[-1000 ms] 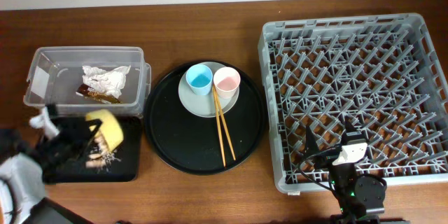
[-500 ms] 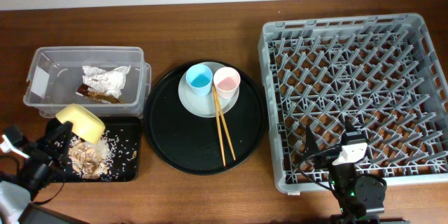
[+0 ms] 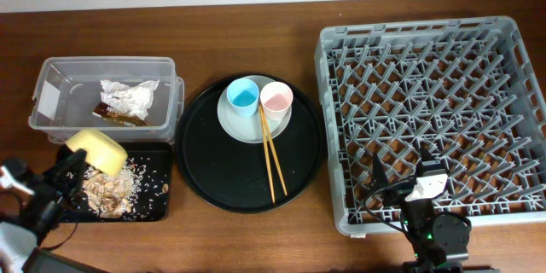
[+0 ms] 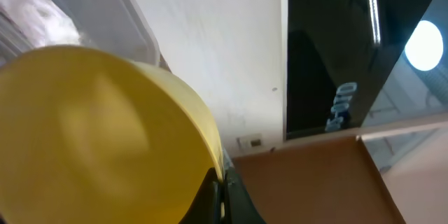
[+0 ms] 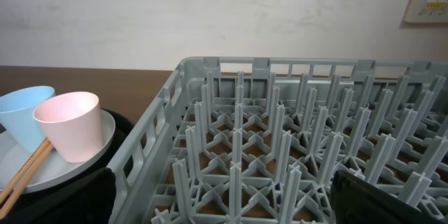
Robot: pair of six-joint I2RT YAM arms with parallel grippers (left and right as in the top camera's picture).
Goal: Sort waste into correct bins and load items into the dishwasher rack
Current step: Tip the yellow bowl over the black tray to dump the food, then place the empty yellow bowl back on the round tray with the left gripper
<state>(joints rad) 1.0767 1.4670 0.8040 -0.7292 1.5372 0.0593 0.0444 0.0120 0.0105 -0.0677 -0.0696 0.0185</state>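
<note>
Your left gripper point(image 3: 70, 167) pinches the rim of the yellow bowl point(image 3: 99, 149), which is tipped over the black tray point(image 3: 156, 210) at the table's front-left corner, with beige food scraps point(image 3: 106, 190) heaped beneath. Your right gripper point(image 3: 403, 169) hangs spread wide over the dishwasher rack point(image 3: 331, 136), at its front edge.

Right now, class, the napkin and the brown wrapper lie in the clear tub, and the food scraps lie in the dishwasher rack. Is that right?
Not quite. The food scraps lie in the shallow black tray, not in the dishwasher rack; the overhead view shows this. The napkin and the brown wrapper do lie in the clear tub.
</note>
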